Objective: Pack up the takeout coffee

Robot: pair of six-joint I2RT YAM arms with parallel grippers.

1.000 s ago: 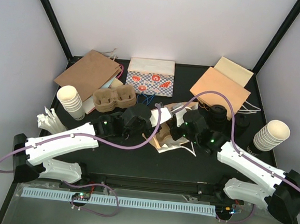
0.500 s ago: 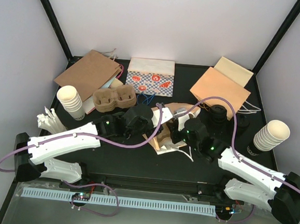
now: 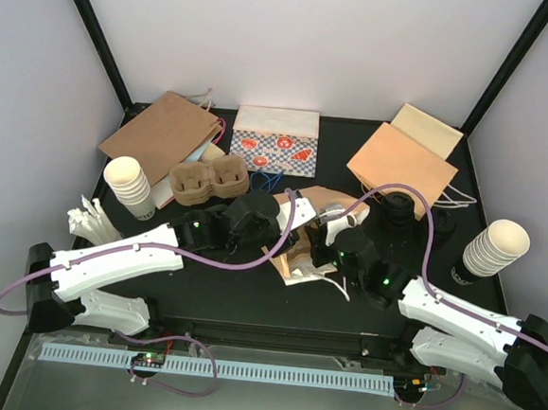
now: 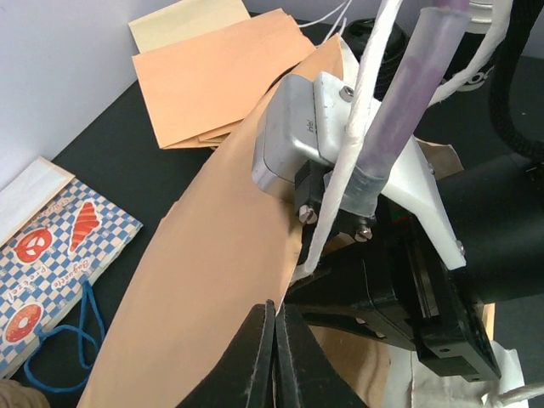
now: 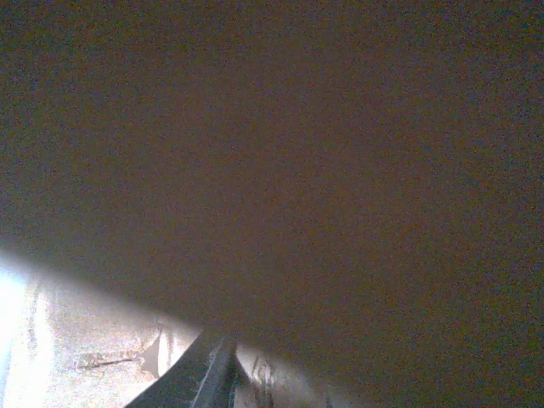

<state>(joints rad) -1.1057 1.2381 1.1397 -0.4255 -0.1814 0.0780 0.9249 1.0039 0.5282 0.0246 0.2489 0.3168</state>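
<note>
Jaws, left (left wrist view): pressed together on the near edge of the brown paper bag (image 4: pixel 204 255), with the paper pinched between them. The right arm's wrist (image 4: pixel 408 272) sits just past that edge at the bag's mouth. Its purple cable (image 4: pixel 408 110) crosses the frame.

Jaws, right (right wrist view): tips barely visible at the bottom; whether spread or closed cannot be told. Dim brown paper fills the frame, so they are likely inside or under the bag.

Top view: the bag lies mid-surface (image 3: pixel 248 288) between both arms. Stacks of black lids stand outside it, just right of the bag and behind the right arm. None is packed.

Step, as judged: opening the bag. Hold the left pinch firm and raised, and let the right widen the mouth gently, since thin paper may tear or slip.

Also present: flat tan bags (image 3: pixel 401 158), kraft bag (image 3: pixel 161 134), checkered box (image 3: pixel 275 134), pulp carrier (image 3: pixel 209 181), lidless cup stacks (image 3: pixel 128 184).

Obstruction: the cable arcs over the black lids, and the right arm crowds the direct path.
</note>
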